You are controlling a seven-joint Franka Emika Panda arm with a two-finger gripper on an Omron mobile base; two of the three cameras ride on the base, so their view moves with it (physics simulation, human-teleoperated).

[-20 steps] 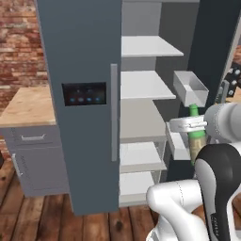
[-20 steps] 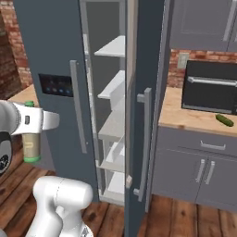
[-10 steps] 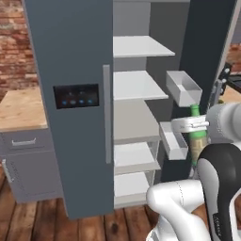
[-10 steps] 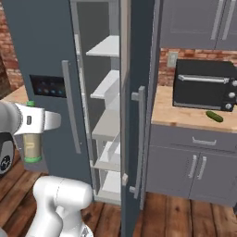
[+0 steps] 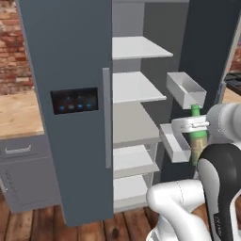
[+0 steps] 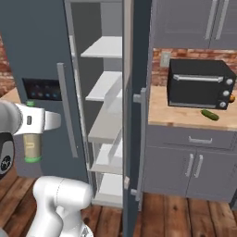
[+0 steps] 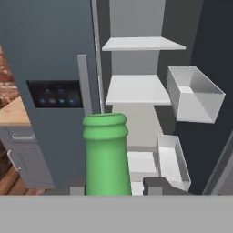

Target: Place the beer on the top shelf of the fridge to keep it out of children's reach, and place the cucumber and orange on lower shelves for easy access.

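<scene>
My gripper [image 5: 190, 125] is shut on the beer [image 5: 198, 137], a slim green bottle with an olive label, held upright in front of the open fridge [image 5: 70, 56]. In the right base view the beer [image 6: 31, 146] hangs under the gripper [image 6: 39, 121] at the left. Seen from the hand, the green neck [image 7: 105, 154] rises between the fingertips [image 7: 157, 185]. The top shelf [image 5: 139, 47] is bare, well above and left of the bottle. The lower shelves [image 5: 135, 87] are bare too. On the counter the cucumber [image 6: 209, 115] lies before the oven, with the orange [image 6: 233, 98] at the right edge.
The fridge's right door [image 6: 132, 106] stands open, edge-on between the shelves and the counter. Two pale door bins [image 5: 186, 89] [image 5: 173, 142] jut out close to the bottle. A black countertop oven [image 6: 199, 83] sits on the wooden counter [image 6: 185, 118]. Grey cabinets stand left [image 5: 23, 179].
The whole picture has shifted and the fridge looms larger: the base has driven. The beer stays held in the shut gripper, in the same place relative to the arm.
</scene>
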